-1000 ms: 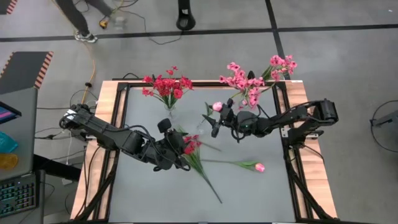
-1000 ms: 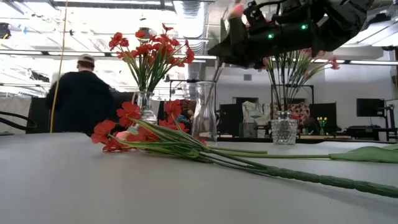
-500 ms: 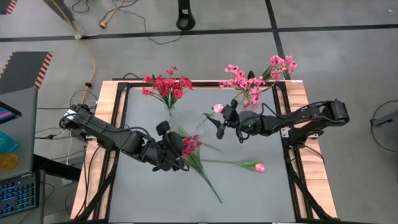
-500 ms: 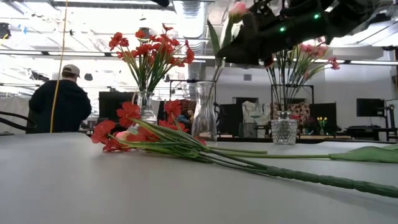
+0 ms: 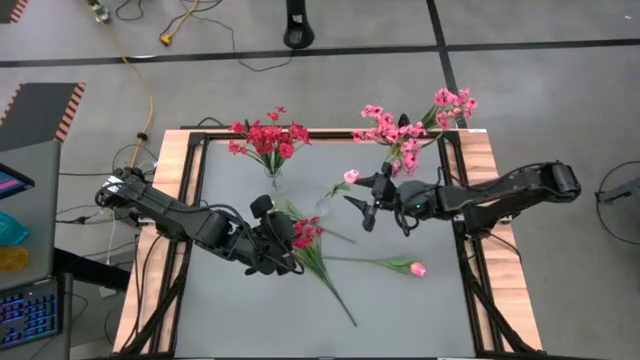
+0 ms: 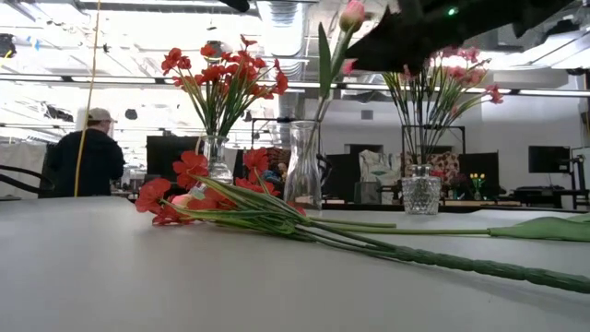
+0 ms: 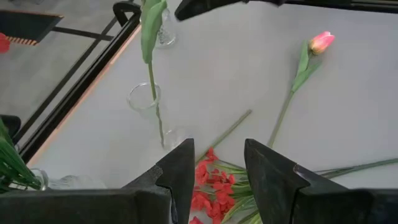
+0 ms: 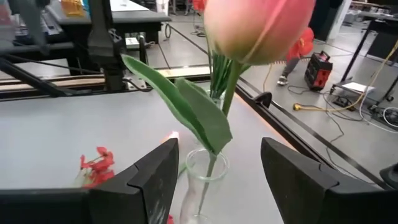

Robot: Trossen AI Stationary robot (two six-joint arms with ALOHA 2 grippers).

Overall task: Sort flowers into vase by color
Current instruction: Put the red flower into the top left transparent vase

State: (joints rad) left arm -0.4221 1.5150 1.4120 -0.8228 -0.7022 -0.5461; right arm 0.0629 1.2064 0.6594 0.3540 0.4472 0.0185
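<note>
Tulip [image 5: 351,176] upright in clear vase [image 6: 303,168], right claw [image 5: 366,208] open beside it

Floor: we see grey concrete [image 5: 560,90] crossed by black tape lines [image 5: 330,52].
Cables: we note a yellow cord [image 5: 146,100] trailing over it.
Ceiling: we see bright strip lights [image 6: 138,78] and ducts.
Person: we see one in dark clothing and a cap [image 6: 85,159], far back.

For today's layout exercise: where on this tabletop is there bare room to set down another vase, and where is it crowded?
Free: the near strip of the table, below the lying red flowers, and the right edge beyond the lying tulip. Crowded: the far edge with the red vase, the middle vase and the pink vase, and the centre, where both grippers work.
</note>
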